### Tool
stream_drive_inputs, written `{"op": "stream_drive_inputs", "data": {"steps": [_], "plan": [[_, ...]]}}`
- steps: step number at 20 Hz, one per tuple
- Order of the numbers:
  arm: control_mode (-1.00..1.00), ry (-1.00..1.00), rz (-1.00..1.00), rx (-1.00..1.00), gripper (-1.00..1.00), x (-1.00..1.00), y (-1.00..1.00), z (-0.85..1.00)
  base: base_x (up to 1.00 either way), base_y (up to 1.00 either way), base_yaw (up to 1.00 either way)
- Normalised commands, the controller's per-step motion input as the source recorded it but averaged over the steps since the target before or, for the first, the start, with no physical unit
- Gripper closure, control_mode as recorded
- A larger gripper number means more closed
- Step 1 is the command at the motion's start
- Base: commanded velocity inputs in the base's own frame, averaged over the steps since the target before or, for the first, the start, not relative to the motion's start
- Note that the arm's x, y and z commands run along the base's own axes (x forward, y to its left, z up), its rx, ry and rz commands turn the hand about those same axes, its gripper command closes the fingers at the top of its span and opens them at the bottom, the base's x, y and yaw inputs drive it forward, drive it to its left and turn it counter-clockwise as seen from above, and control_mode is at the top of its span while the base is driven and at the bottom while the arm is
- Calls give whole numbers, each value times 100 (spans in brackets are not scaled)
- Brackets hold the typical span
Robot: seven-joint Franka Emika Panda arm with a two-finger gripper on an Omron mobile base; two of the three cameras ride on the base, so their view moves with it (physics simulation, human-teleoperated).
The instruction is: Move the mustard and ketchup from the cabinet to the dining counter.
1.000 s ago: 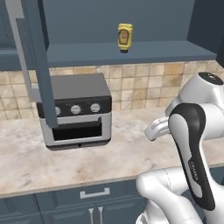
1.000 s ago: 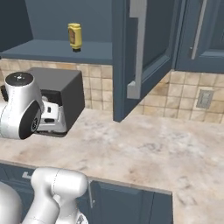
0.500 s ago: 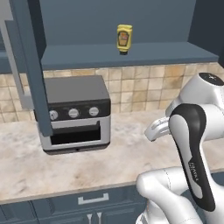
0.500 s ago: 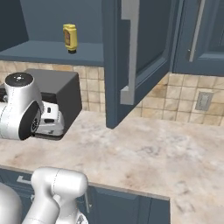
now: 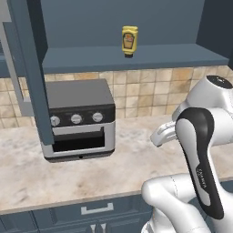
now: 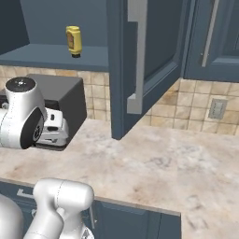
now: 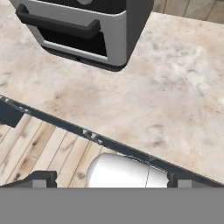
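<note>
The mustard (image 5: 129,40) (image 6: 73,41), a squat yellow bottle with a label, stands alone on the open shelf of the cabinet (image 5: 136,57) (image 6: 46,55), about halfway back. The ketchup and the dining counter are out of view. My arm is folded in front of the counter, well below and short of the shelf. In the hand view my gripper (image 7: 111,179) points down at the counter's front edge. Its two dark fingertips (image 7: 43,177) stand far apart, open and with nothing between them.
A black-and-silver toaster oven (image 5: 79,118) (image 6: 65,98) (image 7: 87,26) sits on the marble counter (image 5: 127,168) (image 6: 177,163) under the shelf. Open cabinet doors jut forward at the left (image 5: 27,68) and right (image 6: 144,56). Wooden floor (image 7: 43,153) lies before the counter.
The whole picture has shifted and grown slightly, so the base has driven a little closer to the counter. The arm keeps its folded pose and the mustard has not moved.
</note>
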Motion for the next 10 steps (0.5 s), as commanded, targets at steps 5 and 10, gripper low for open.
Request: {"op": "stream_drive_inputs", "data": {"steps": [5,10], "plan": [[100,0,0,0,-100,0,0,0,0,0,0],[100,0,0,0,-100,0,0,0,0,0,0]]}}
